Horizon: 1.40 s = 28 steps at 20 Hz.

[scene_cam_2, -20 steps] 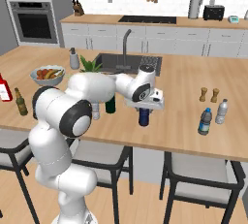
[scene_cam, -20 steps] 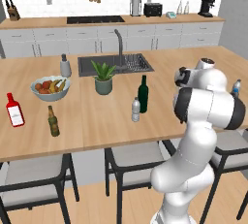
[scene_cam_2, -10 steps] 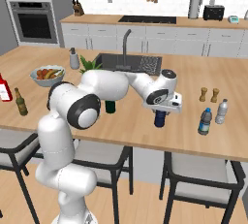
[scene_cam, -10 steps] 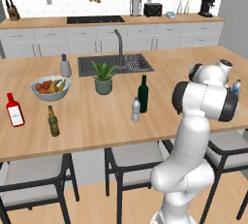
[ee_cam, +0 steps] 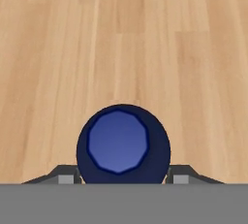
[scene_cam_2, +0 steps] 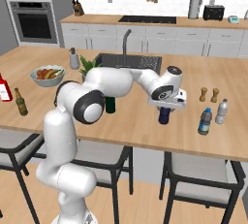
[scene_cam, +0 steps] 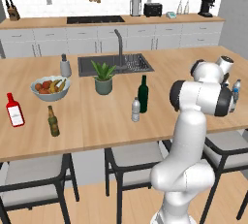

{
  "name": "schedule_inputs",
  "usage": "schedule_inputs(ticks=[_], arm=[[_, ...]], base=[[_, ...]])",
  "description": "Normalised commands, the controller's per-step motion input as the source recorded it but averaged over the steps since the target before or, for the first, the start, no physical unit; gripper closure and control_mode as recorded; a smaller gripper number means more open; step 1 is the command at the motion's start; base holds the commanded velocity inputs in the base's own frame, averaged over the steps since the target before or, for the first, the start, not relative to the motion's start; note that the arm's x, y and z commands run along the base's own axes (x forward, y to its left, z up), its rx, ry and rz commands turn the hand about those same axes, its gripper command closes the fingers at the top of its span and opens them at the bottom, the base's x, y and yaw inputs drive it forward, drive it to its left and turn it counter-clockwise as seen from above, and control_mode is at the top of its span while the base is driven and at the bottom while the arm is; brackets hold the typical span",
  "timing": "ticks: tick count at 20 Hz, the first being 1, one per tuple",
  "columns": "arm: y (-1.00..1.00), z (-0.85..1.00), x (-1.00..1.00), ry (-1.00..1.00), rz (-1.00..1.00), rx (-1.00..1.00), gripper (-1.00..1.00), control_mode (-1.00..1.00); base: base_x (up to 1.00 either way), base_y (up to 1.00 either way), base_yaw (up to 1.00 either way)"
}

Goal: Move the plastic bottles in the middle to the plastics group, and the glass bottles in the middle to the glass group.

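Red flask (scene_cam_2: 4, 88) and brown bottle (scene_cam_2: 20, 102) at the island's 9 o'clock end; green bottle (scene_cam: 143, 94) mid-island; gripper (scene_cam_2: 166, 107) clamped on the blue bottle (scene_cam_2: 164, 115), over bare wood; water bottle (scene_cam_2: 205, 121) at its 3 o'clock

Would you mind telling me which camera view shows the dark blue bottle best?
The right base view: the dark blue bottle hangs side-on under the hand, above the counter. The hand view shows its top between the fingertips. In the left base view the arm hides it.
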Motion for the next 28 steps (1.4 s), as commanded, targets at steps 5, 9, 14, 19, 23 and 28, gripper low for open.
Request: schedule_inputs(ticks=[5, 9, 14, 19, 23, 28], arm=[[-0.27, -0.01, -0.09, -0.05, 0.00, -0.04, 1.00, -1.00], [-0.29, -0.21, -0.33, -0.11, 0.00, -0.04, 1.00, -1.00], [-0.34, -0.02, -0.15, -0.02, 0.00, -0.07, 1.00, -1.00], [-0.14, 0.00, 0.00, 0.00, 0.00, -0.03, 1.00, -1.00], [-0.39, 0.00, 0.00, 0.00, 0.00, -0.01, 1.00, -1.00], [-0.43, -0.02, 0.00, 0.00, 0.00, 0.00, 1.00, -1.00]], base=[[0.00, 0.00, 0.00], [0.00, 0.00, 0.00], [0.00, 0.00, 0.00], [0.00, 0.00, 0.00], [0.00, 0.00, 0.00], [0.00, 0.00, 0.00]])
